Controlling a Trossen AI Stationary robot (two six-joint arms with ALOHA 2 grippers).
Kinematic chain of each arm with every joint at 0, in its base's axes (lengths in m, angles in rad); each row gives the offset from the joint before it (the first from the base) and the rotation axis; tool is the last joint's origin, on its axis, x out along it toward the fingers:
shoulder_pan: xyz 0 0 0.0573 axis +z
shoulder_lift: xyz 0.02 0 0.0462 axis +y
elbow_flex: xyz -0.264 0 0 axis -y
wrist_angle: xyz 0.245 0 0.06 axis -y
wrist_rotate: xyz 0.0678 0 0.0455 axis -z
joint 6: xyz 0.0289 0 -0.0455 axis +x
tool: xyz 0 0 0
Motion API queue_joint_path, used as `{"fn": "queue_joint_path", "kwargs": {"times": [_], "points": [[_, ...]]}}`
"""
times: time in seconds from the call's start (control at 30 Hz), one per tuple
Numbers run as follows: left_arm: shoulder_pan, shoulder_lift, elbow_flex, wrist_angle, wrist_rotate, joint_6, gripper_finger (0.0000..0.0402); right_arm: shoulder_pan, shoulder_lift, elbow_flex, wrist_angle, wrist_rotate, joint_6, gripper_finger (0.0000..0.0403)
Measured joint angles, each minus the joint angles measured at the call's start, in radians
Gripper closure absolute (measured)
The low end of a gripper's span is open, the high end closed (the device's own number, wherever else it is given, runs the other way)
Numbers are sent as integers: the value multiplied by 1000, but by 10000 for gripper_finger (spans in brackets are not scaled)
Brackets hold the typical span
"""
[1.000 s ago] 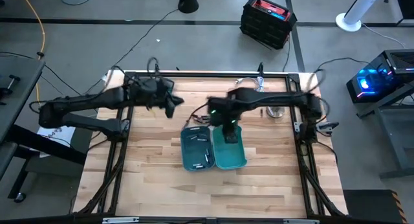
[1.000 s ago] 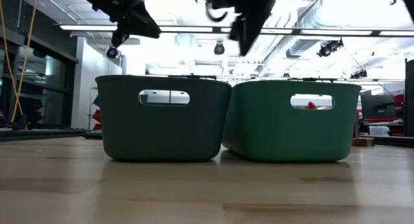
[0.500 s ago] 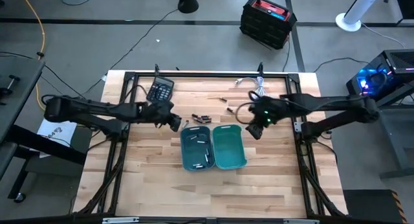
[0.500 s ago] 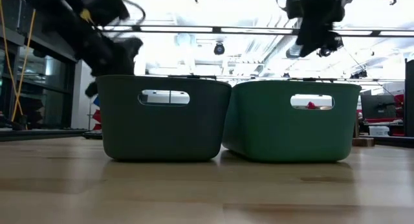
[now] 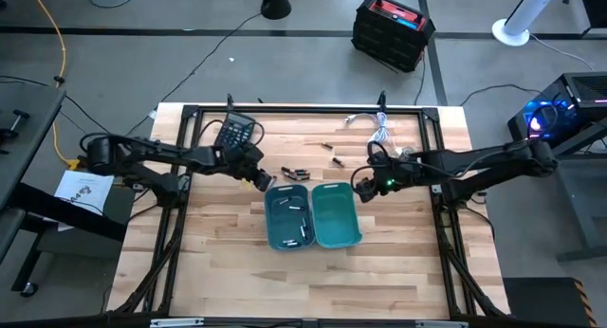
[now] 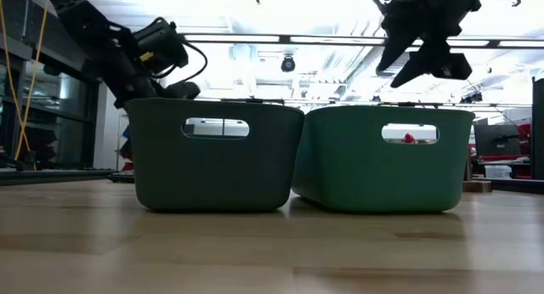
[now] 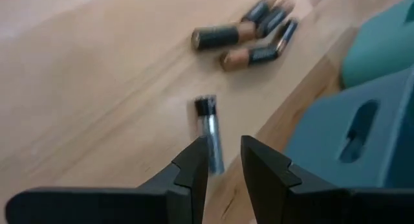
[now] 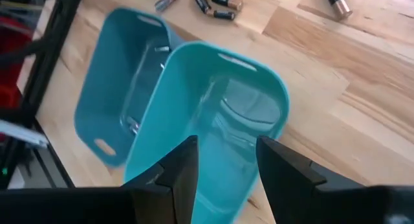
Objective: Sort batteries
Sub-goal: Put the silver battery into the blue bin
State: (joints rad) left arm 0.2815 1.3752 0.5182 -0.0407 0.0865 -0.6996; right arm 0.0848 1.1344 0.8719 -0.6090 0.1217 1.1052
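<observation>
Loose batteries lie on the wood beyond the bins: a dark-and-copper cluster and one silvery battery with a black end. My left gripper is open and low by the blue bin's far left corner, its fingertips on either side of the silvery battery's near end; touching does not show. Several batteries lie in the blue bin. My right gripper is open and empty, raised at the green bin's right side.
A black calculator sits behind the left gripper. A white coiled cable lies near the far edge, and two more batteries lie right of the cluster. The two bins stand side by side mid-table. Bare wood stretches toward the near edge.
My left gripper has come down and toward the near edge, ending low by the blue bin's far left corner. My right gripper has left its place over the green bin, swung toward the table's right, then eased back a little. The bins have stayed put.
</observation>
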Motion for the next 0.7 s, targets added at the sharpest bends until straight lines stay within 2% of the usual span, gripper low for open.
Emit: {"fn": "queue_joint_path", "kwargs": {"times": [0.13, 0.47, 0.7], "points": [[-9, 35, 0, 3, -44, 7, 316, -6, 18, 0, 29, 23, 25, 254], [-30, 167, 112, -65, -43, 110, 316, -34, 32, 0, 52, 31, 12, 254], [-45, 177, 178, -96, -43, 128, 316, -34, 32, 0, 52, 44, -31, 254]]}}
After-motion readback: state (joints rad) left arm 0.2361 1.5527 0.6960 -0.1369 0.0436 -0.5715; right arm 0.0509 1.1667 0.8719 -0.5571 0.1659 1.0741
